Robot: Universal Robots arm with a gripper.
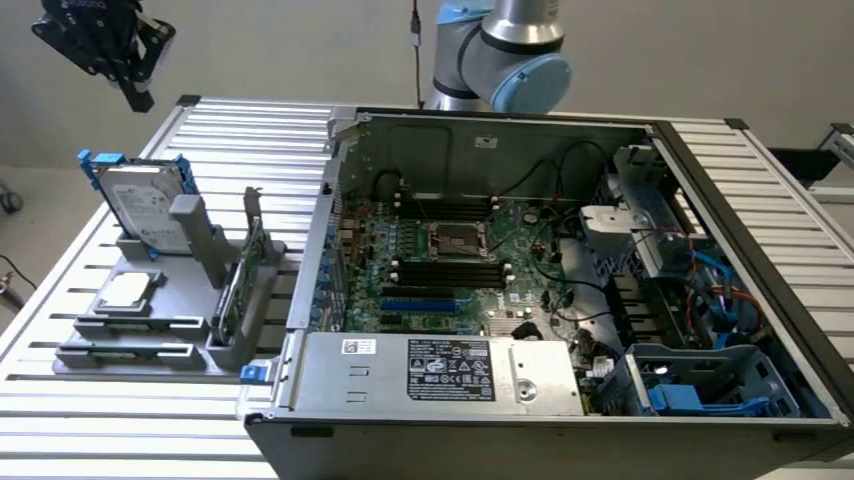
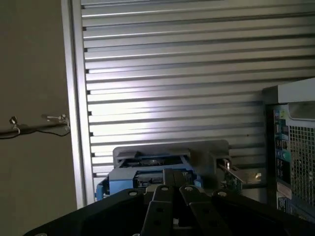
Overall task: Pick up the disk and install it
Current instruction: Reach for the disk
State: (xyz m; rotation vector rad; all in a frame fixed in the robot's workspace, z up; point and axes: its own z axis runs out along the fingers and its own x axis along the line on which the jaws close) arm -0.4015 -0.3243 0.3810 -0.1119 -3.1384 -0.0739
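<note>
Gripper (image 1: 138,98) closed, empty, above desk (image 1: 240,130).
Silver-grey, blue-railed metal disk (image 1: 144,205) stands upright in grey rack (image 1: 147,352), likely for easy grasping.

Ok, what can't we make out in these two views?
- Exterior view: disk label text too small; grey stand hides its lower part.
- Wrist view: shut claw covers part of the disk.
- Exterior view: claw's upper part cut off by the picture's top edge.
- Exterior view: blue drive bay interior shadowed, unclear.
</note>
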